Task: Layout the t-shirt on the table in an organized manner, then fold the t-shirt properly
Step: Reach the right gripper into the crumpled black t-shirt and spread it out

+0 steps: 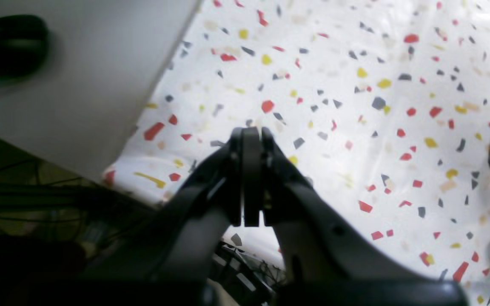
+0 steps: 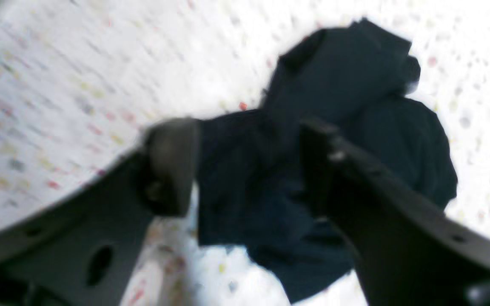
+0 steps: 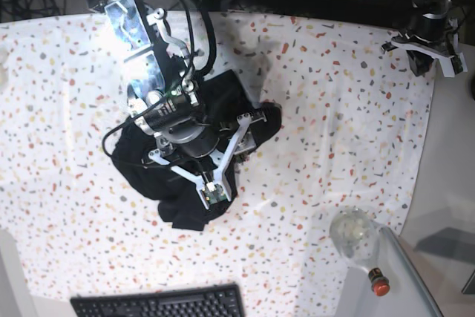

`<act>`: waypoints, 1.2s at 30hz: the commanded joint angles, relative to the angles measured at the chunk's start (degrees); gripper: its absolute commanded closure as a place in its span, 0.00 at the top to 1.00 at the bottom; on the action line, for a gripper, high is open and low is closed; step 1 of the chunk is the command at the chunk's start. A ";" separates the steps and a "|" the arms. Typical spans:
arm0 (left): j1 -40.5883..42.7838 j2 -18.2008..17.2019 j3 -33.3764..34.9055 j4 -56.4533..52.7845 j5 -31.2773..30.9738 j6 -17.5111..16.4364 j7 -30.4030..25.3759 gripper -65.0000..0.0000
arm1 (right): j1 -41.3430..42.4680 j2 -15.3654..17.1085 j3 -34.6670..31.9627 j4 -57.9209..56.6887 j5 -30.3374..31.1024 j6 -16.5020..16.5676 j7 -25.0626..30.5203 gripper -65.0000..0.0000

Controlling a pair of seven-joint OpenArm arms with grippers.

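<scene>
The black t-shirt (image 3: 187, 211) lies crumpled in a heap at the middle of the speckled table (image 3: 334, 109). My right gripper (image 3: 231, 159) hangs just over the heap, jaws wide apart. In the blurred right wrist view the t-shirt (image 2: 355, 85) fills the gap between the right gripper's (image 2: 249, 165) spread fingers and lies below them; nothing looks pinched. My left gripper (image 3: 430, 53) is far off at the table's back right corner. In the left wrist view the left gripper (image 1: 251, 136) has its fingers pressed together over bare table (image 1: 355, 127), holding nothing.
A black keyboard (image 3: 159, 304) lies at the front edge. A clear bottle (image 3: 355, 234) with a red cap (image 3: 378, 284) lies at the front right. A plain grey-white surface (image 1: 79, 85) borders the cloth, with a dark object (image 1: 7, 42) on it. Cables run behind the table.
</scene>
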 commanded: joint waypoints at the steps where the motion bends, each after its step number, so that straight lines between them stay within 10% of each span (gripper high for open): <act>1: 0.34 -0.39 -0.94 0.87 -0.13 -0.14 -1.05 0.25 | 1.86 -0.61 0.10 -0.68 0.30 -0.06 2.98 0.61; 3: 0.34 -0.31 -1.29 0.87 -0.13 -0.14 -1.05 0.38 | 2.91 -0.87 0.63 -4.03 0.30 -0.06 5.09 0.61; 14: -1.06 -0.22 -0.94 -0.44 -0.13 -0.14 -0.96 0.38 | 5.46 -1.84 3.27 -17.39 0.38 -0.14 10.37 0.58; 20: -2.64 -0.22 -0.68 -5.37 -0.13 -0.14 -0.96 0.38 | 5.02 -1.84 2.91 -15.45 1.97 -0.06 10.37 0.00; 36: -5.19 -1.89 4.34 -11.35 0.31 -0.14 -1.22 0.38 | -3.07 8.27 18.48 13.82 8.82 -0.14 10.02 0.00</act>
